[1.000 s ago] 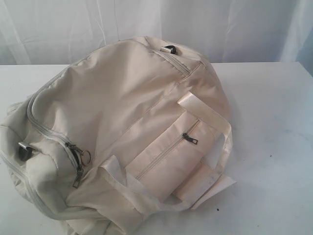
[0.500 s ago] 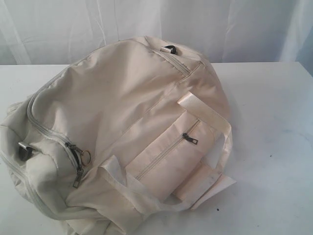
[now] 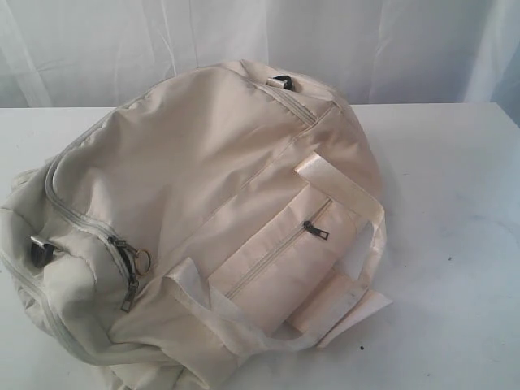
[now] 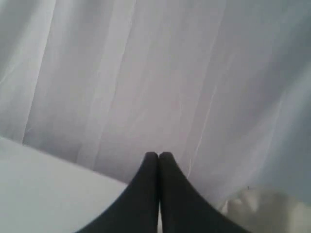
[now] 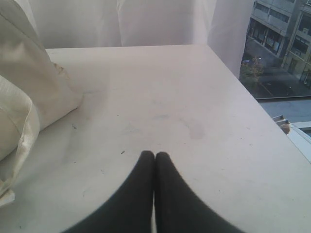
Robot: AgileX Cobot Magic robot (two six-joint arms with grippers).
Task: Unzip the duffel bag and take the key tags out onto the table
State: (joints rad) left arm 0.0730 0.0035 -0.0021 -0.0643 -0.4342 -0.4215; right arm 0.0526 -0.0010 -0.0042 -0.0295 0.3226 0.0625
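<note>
A: Duffel bag (image 3: 203, 203), where?
B: Lying on the table (image 3: 455, 203), left & mid, far end near the back edge. Front pocket (image 3: 284, 252) faces up, zip pull near its right end.
A: Left gripper (image 4: 158, 156)?
B: Jaws pressed tog., nothing in them, pointing at the curtain (image 4: 146, 73).
A: Right gripper (image 5: 154, 155)?
B: Same, jaws closed tight & empty, over bare table beside the bag.
</note>
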